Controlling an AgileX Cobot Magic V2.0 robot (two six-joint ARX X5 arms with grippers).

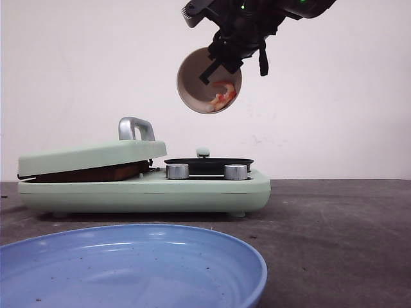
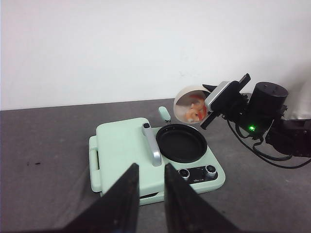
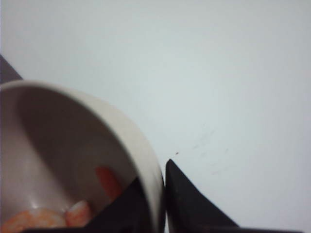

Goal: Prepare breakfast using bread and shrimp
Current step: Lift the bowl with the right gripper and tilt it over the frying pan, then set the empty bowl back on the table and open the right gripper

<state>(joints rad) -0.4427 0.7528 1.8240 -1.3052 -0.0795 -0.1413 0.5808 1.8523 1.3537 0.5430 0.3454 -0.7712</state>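
Black plastic fingers of the right claw [image 1: 221, 63] pinch the rim of a small cream bowl [image 1: 196, 80], one finger inside the wall and one outside, as the right wrist view shows. The bowl is tipped steeply, its mouth turned toward the front camera in the upper middle of that frame, and the shrimp [image 1: 223, 96] are still inside, gathered at the lowest part. Below it, near the centre of the frame, sits the round black frying pan [image 2: 181, 142] of a mint-green breakfast maker [image 1: 192, 191] on the dark counter [image 1: 334, 218]; the pan looks bare. In the left half of the frame the appliance's lid [image 1: 90, 156] lies nearly shut over a brown edge, probably the bread [image 1: 96, 172], though too little shows to be sure. A blue plate [image 1: 192, 256] waits unused at the bottom. By this reckoning the bread is in place and the shrimp are mid-pour, with cooking and plating left. The right arm reaches in from the upper right, wrist rolled to tilt the bowl. The left claw [image 2: 148, 194] hangs back above the appliance, its jaws narrowly parted and holding nothing.
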